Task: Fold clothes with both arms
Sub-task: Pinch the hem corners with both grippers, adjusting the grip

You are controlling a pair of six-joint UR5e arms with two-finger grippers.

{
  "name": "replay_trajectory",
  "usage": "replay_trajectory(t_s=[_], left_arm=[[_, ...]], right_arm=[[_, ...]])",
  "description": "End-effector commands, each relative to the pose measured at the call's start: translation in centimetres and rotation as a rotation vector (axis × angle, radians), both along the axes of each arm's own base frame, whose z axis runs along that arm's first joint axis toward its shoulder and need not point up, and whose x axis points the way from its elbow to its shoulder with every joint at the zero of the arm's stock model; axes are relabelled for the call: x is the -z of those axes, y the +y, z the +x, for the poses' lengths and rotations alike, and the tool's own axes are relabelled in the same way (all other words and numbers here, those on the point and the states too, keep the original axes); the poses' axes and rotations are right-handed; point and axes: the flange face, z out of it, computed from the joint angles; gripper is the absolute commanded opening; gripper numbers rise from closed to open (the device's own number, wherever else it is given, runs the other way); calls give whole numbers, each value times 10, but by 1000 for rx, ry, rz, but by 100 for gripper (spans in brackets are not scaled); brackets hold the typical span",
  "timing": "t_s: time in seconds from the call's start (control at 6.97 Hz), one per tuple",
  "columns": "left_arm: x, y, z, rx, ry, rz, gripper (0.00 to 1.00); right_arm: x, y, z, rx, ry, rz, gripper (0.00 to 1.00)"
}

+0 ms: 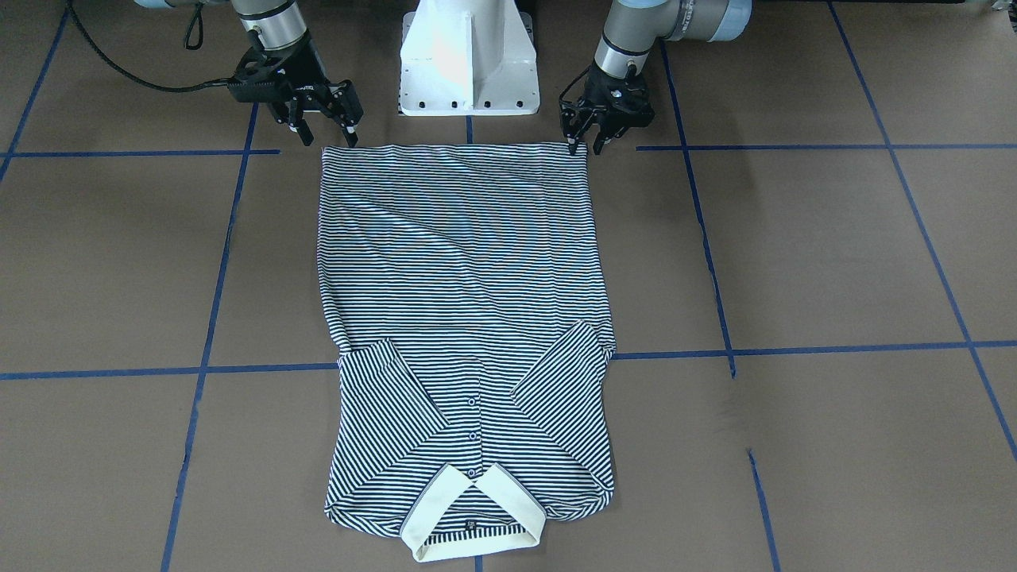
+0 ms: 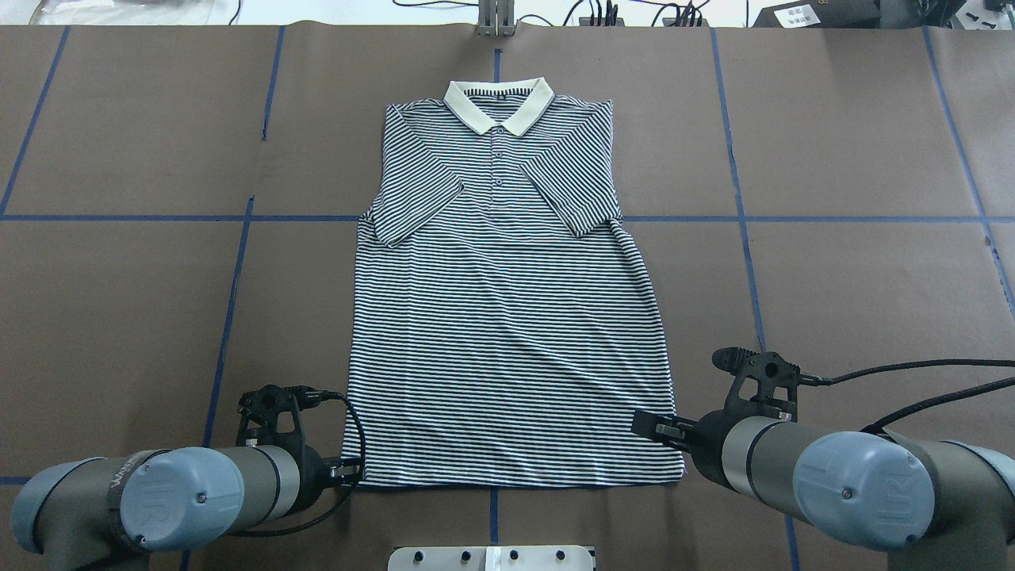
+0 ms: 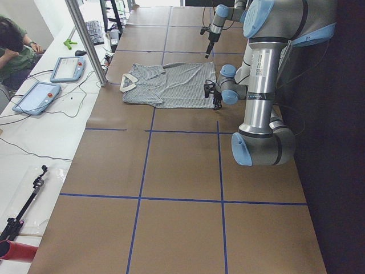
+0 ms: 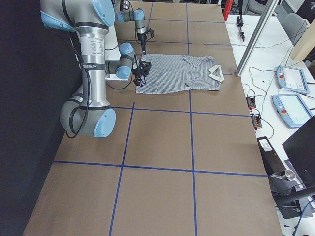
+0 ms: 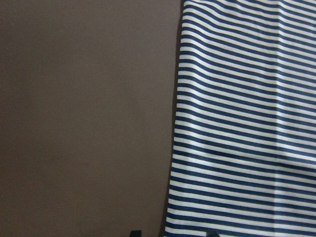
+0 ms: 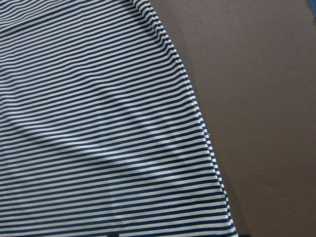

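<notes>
Polo shirt (image 2: 507, 317) flat on bench (image 2: 833, 277), sleeves folded in over chest, hem toward robot. Left gripper (image 1: 585, 144) and right gripper (image 1: 329, 137) at hem corners, fingers spread, pinching nothing. Wrist views hardly show the fingers.

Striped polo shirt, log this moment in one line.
Navy-and-white striped polo shirt flat, sleeves folded in | left claw open at hem corner | right claw open at opposite corner

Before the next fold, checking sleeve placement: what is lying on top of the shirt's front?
Both sleeves lie folded inward on the chest of the polo shirt, flanking the button placket. The fabric beneath them is hidden.
</notes>
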Motion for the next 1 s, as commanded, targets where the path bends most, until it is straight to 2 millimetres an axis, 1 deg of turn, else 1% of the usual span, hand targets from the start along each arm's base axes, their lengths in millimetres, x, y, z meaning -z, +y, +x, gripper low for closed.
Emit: replay_trajectory(t_s=[0.0, 0.14, 0.29, 0.43, 0.57, 0.86], left_arm=[[1, 6, 4, -6, 3, -11, 52], [2, 18, 8, -20, 6, -23, 52], [3, 20, 10, -23, 9, -23, 51], [3, 20, 10, -24, 10, -24, 45], [3, 21, 10, -24, 10, -26, 42], [8, 19, 8, -23, 19, -25, 43]], right_arm=[[0, 0, 0, -4, 0, 3, 85], [0, 0, 1, -4, 1, 3, 85], [0, 0, 0, -3, 1, 2, 85], [0, 0, 1, -4, 1, 3, 85], [0, 0, 1, -4, 1, 3, 85], [1, 0, 1, -4, -2, 4, 85]])
